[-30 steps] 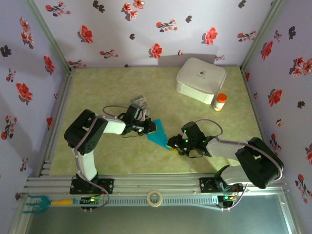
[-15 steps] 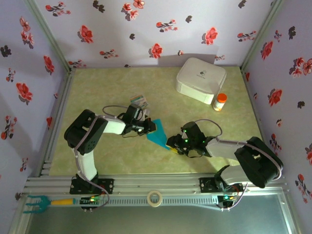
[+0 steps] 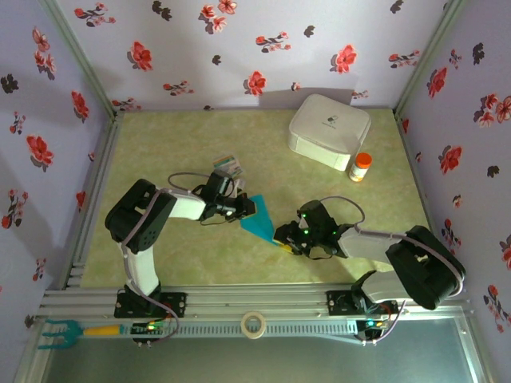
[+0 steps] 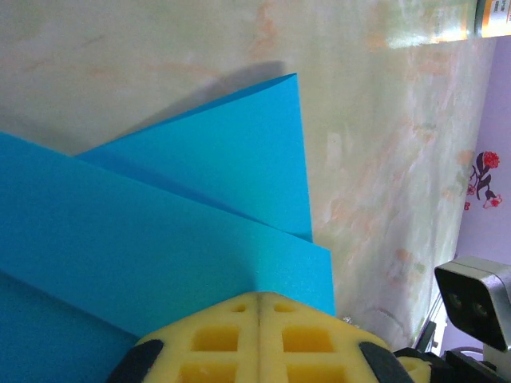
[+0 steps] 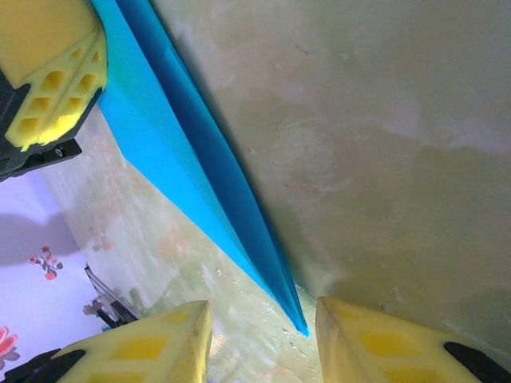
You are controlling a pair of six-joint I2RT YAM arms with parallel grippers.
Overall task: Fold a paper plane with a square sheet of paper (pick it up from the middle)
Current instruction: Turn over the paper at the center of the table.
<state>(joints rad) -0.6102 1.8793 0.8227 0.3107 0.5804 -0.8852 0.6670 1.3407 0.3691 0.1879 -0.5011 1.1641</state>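
Observation:
The square sheet of paper, bright turquoise and creased to a narrow pointed shape, lies mid-table. My left gripper is shut, and its yellow fingertips press on the sheet's wide end, where folded layers overlap. In the right wrist view the paper runs as a slim blade toward me. Its sharp tip ends between the open fingers of my right gripper, closer to the right finger and touching neither. The left gripper's finger sits on the far end.
A white rounded box and an orange-capped bottle stand at the back right. A small printed card lies just behind the left gripper. A tape roll and a teal tool rest on the front rail.

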